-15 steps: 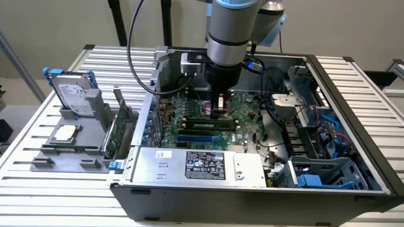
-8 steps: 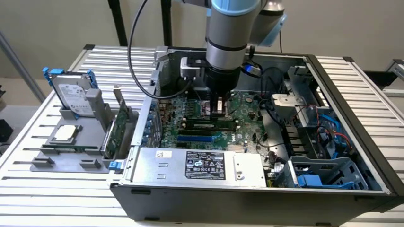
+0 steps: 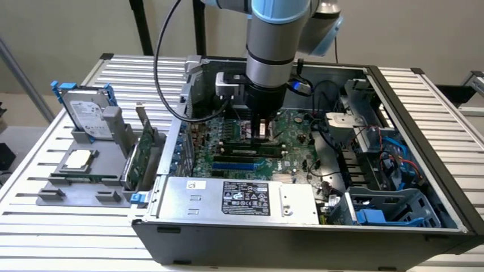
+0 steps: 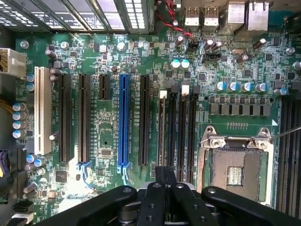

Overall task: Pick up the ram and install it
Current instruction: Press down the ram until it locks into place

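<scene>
The ram (image 3: 250, 148) is a thin green stick that stands on edge in a black slot of the motherboard (image 3: 226, 164) inside the open computer case. In the wrist view the ram (image 4: 162, 136) is a narrow edge in the slot nearest the long black expansion slots, under a white latch. My gripper (image 3: 261, 136) hangs straight above the stick's middle, with the fingers pressed together. My gripper (image 4: 165, 170) lines up with the stick's edge in the wrist view. I cannot tell whether the fingertips touch it.
A blue slot (image 4: 123, 117) and the bare processor socket (image 4: 237, 169) flank the memory slots. The power supply (image 3: 234, 198) closes the case's front. Outside, at the exterior view's left, a grey holder (image 3: 83, 190) carries a hard drive (image 3: 87, 116) and a green expansion card (image 3: 140, 156).
</scene>
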